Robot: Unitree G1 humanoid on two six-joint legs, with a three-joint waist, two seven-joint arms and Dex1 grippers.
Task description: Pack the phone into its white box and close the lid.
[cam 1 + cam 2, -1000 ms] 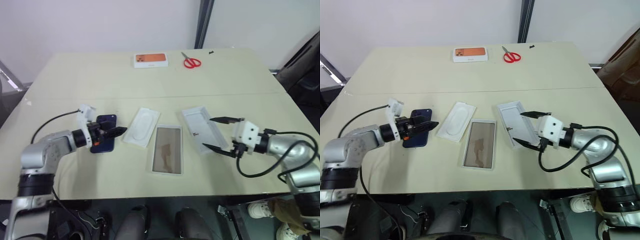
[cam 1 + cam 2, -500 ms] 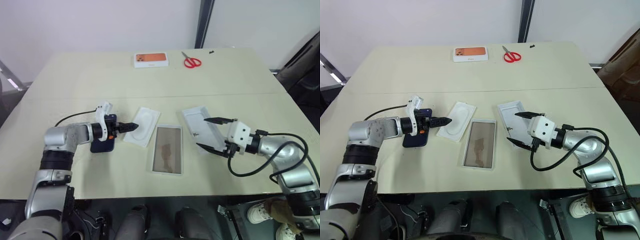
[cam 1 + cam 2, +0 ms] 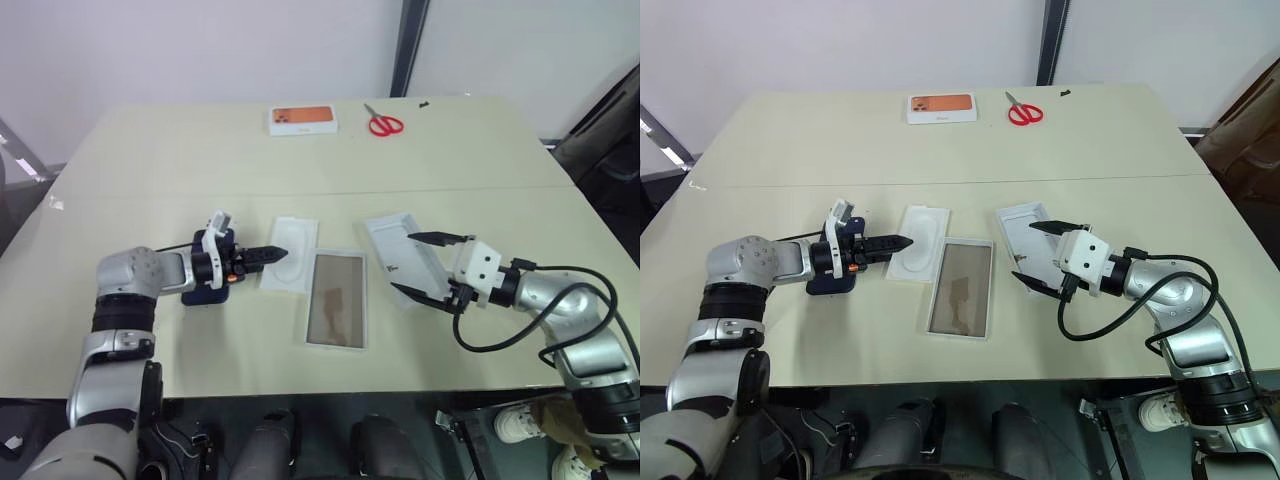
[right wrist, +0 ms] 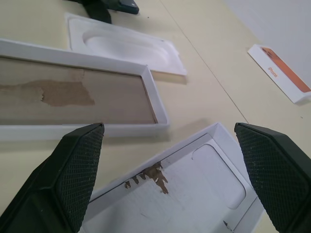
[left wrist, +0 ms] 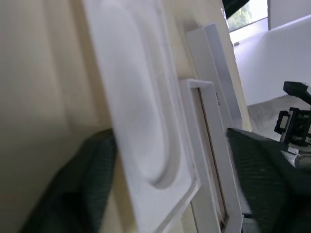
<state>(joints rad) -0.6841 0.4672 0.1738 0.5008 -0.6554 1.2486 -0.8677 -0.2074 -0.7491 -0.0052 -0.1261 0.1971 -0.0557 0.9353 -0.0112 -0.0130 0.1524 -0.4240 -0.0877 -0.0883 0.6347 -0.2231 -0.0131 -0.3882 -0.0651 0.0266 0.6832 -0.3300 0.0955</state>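
Phone [image 3: 832, 281]: dark navy, flat on the tabletop [image 3: 940, 160] at centre left of the frame, mostly hidden under the left arm's wrist; only its near end and one edge show.
Left tool [image 3: 902, 241]: reaches toward the frame's right over the phone, its tips above the left edge of the thin white insert [image 3: 919, 240]. In the left wrist view the two fingers [image 5: 73, 189] stand apart on either side of the insert's corner; whether they touch it is hard to tell. Nothing is clamped.
White box [image 3: 961, 288]: open, brownish floor up, at frame centre, just right of the insert and below it.
Lid [image 3: 1031, 247]: lies inside up, right of the white box, its upper corner clear, its lower part behind the right tool.
Right tool [image 3: 1035, 254]: hovers over the lid at centre right, fingers spread wide and empty, one above the other.
Far edge: a white box with an orange picture [image 3: 940, 106] and red scissors [image 3: 1021, 112] at the upper middle, well apart from the rest.
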